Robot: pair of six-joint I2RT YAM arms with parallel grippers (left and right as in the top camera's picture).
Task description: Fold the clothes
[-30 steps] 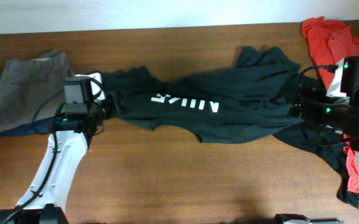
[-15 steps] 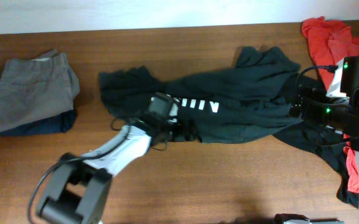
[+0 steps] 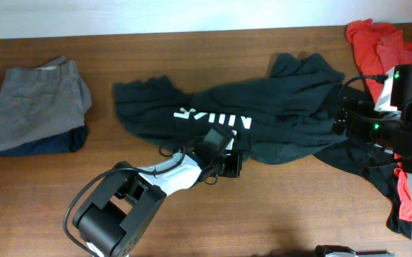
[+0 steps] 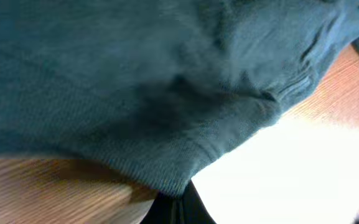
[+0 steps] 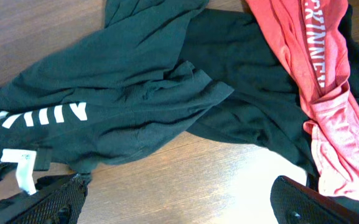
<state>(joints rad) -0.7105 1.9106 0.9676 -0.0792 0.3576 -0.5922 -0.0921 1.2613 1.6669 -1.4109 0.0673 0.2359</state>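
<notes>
Wooden table (image 3: pixel 291 214) is carrying everything. Black T-shirt (image 3: pixel 277 107) is lying crumpled and stretched out between the two grippers, white lettering facing up. Red shirt (image 3: pixel 380 43) is lying ahead and to the right of the right gripper (image 5: pixel 179 202). Grey trousers (image 3: pixel 34 100) are sitting well apart from the left gripper (image 3: pixel 228 163), to its left. Left jaws are pinching closed on the T-shirt's near hem; cloth is filling the left wrist view just ahead of the fingertips. Right jaws are standing wide and empty, T-shirt lying just ahead of them.
</notes>
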